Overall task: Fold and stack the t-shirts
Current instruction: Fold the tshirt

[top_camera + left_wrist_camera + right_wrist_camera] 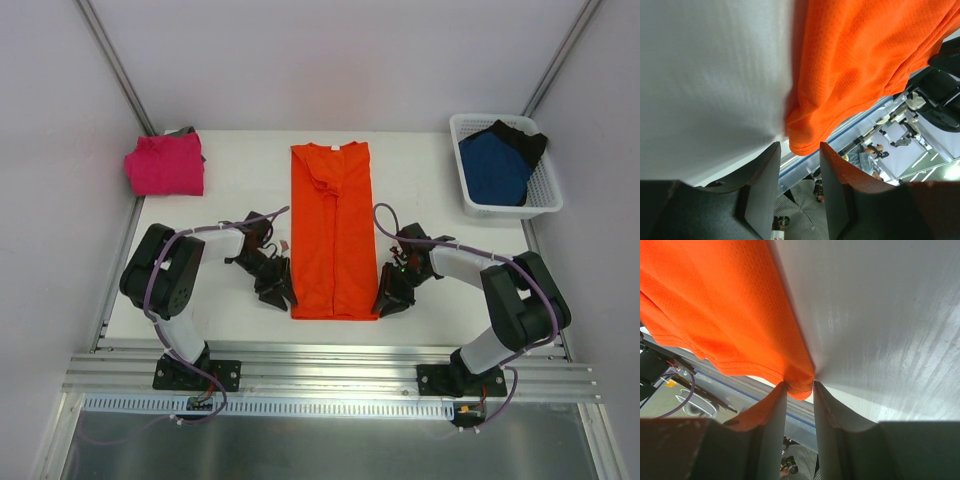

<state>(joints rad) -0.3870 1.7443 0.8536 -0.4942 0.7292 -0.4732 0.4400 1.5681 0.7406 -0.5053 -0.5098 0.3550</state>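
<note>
The bright orange t-shirt (pixel 333 230) lies folded into a long strip down the middle of the white table (pixel 240 190), collar at the far end. My left gripper (pixel 283 293) is at the strip's near left corner. In the left wrist view its jaws (pixel 799 146) stand apart, with the orange hem corner (pixel 807 137) just at the tips and untouched on either side. My right gripper (pixel 385 300) is at the near right corner. There both fingertips (pixel 799 385) press against the orange corner (pixel 800 377). A folded magenta-pink t-shirt (pixel 165 165) rests at the far left.
A white mesh basket (pixel 548 205) at the far right holds a dark blue t-shirt (pixel 495 168) with a black one (pixel 527 140) behind it. Something grey (pixel 183 131) peeks out behind the pink shirt. The table's near edge and a metal rail (pixel 330 370) run just on the near side of both grippers.
</note>
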